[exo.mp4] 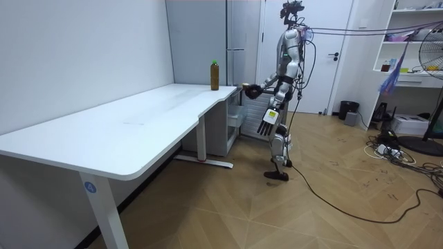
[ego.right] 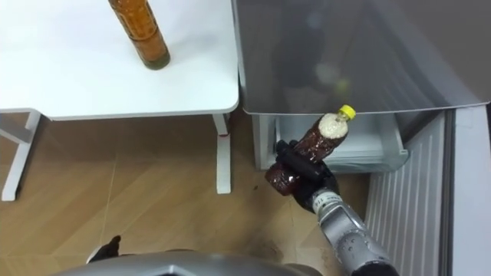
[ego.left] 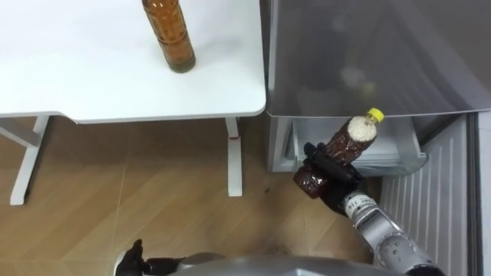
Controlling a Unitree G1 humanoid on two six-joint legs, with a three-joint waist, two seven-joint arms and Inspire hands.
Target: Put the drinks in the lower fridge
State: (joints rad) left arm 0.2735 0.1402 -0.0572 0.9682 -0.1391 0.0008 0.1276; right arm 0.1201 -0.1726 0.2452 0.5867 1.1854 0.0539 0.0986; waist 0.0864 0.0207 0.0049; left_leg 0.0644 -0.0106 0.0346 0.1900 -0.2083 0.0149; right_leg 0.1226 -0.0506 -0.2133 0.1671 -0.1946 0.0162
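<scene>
Robot standing on the wooden floor (ego.left: 153, 199) in front of the grey fridge (ego.left: 368, 54), facing it, with the white table (ego.left: 92, 84) butted against the fridge's left side.

Right robot hand (ego.left: 328, 173): fingers wrapped round the lower body of a bottle (ego.left: 349, 146) of brown drink, held out toward the fridge. The bottle is tilted, its yellow cap pointing up and toward the fridge, and has a pale section just under the cap. From the head camera it lies over the front of the white drawer (ego.left: 403, 149) that stands pulled out at the foot of the fridge; whether it touches the drawer cannot be told. Any print on this bottle is too small to read.

Left robot hand (exo.mp4: 267, 123): hanging at the robot's side, away from the fridge, fingers loose and straight, holding nothing.

Second bottle (ego.left: 170, 34): brown drink, green cap, upright on the table near the corner closest to the fridge; its ribbed body shows no legible writing.

Ribbed white panel (ego.left: 430, 215): to the right of the drawer, below the fridge's grey top.
</scene>
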